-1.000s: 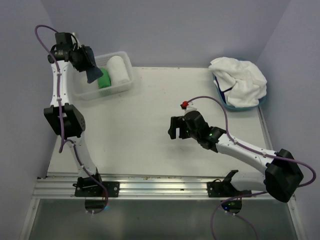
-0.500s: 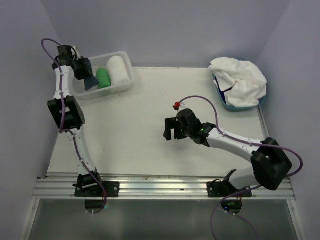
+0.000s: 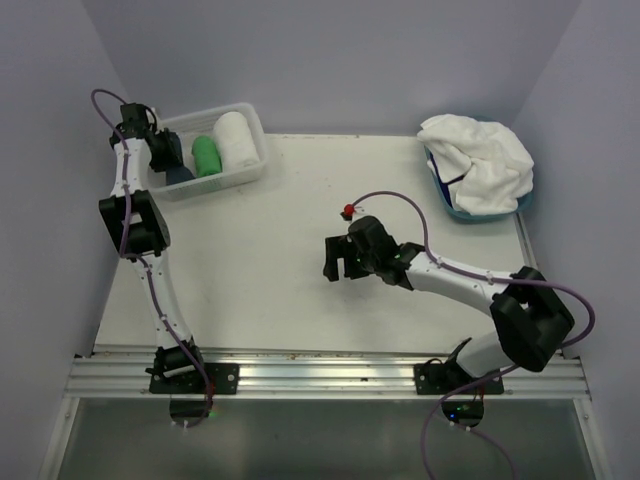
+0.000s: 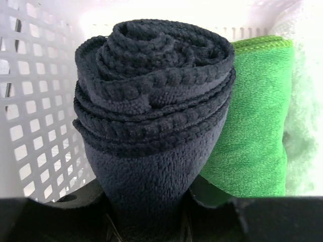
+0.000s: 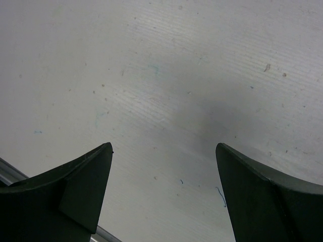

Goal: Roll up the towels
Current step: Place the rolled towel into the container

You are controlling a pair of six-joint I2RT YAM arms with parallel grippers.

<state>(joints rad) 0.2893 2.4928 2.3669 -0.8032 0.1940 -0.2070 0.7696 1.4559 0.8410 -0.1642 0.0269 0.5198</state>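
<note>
White table (image 3: 280, 240): your left gripper (image 3: 170, 163) clamps the navy roll (image 4: 151, 101) in the bin (image 3: 228, 179); your right gripper (image 5: 164, 151) hovers, jaws spread.

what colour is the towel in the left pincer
Dark navy towel, clearest in the left wrist view.

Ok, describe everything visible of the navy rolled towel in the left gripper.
The navy rolled towel is fleecy fabric wound into a tight spiral, and its ribbed, layered end shows in the left wrist view. It sits inside the white perforated basket, clamped by the left gripper. Its side presses against the green rolled towel.
</note>
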